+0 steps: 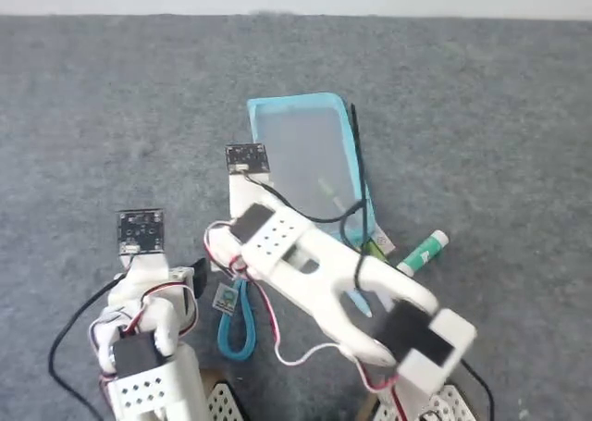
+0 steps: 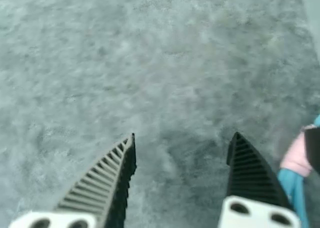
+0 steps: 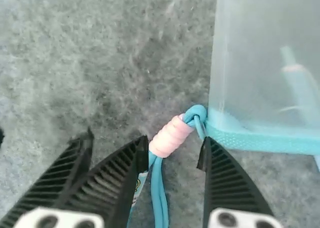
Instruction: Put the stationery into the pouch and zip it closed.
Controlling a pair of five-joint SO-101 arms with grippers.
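We're watching the right gripper [image 3: 172, 147] standing open at the pouch [image 3: 265, 62] corner, its fingers straddling the pink sleeve [image 3: 170, 137] on the teal cord [image 3: 159, 188] and gripping nothing. The left gripper [image 2: 183, 138] is hanging wide open and empty, well apart from the pouch. A green marker [image 1: 424, 253] is lying just beside the pouch. We're judging that tugging the cord could drag the pouch away, stranding the marker outside.

A translucent pouch [image 1: 301, 148] with turquoise edging lies on the grey table [image 1: 111, 97], with a pale pen-like shape faintly visible inside it. The right arm [image 1: 314, 264] extends from the near right edge to the pouch's near left corner. A green-and-white pen [image 1: 424, 253] lies tilted just right of the pouch. A turquoise cord loop [image 1: 236, 353] lies between the arms. The left arm [image 1: 148, 319] stands folded at the near left, well apart from the pouch.
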